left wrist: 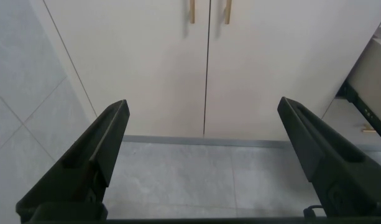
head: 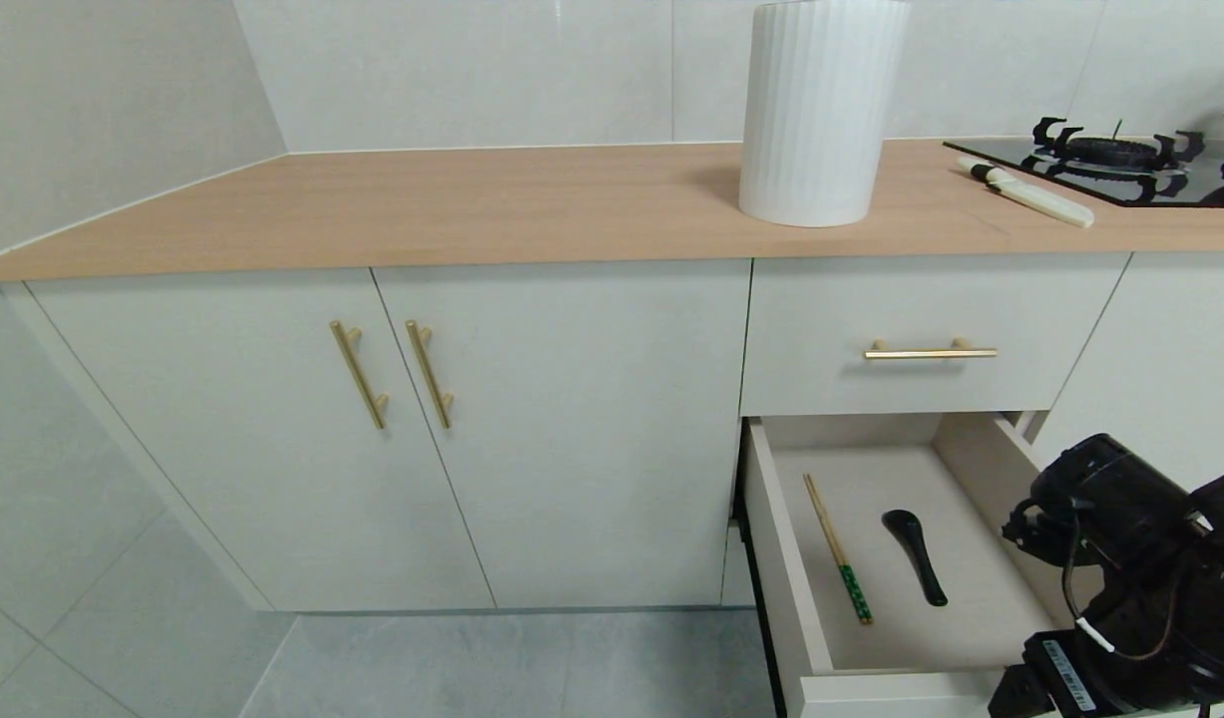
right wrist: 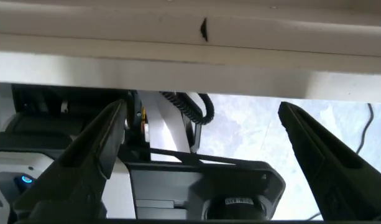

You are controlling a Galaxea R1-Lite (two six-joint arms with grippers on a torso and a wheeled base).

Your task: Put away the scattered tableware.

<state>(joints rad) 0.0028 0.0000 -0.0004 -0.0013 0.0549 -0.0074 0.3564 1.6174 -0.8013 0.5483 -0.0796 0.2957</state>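
As drawer [head: 777, 543] stands open, chopsticks [head: 837, 549] beside spoon [head: 917, 558]

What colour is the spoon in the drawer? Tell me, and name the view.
The spoon is black; the head view shows it best.

Lower right, the open drawer [head: 771, 529] holds wooden chopsticks [head: 837, 548] with green ends and a black spoon [head: 916, 553], lying flat, side by side, apart. Upper right, a white knife [head: 1030, 194] lies on the counter [head: 472, 209].
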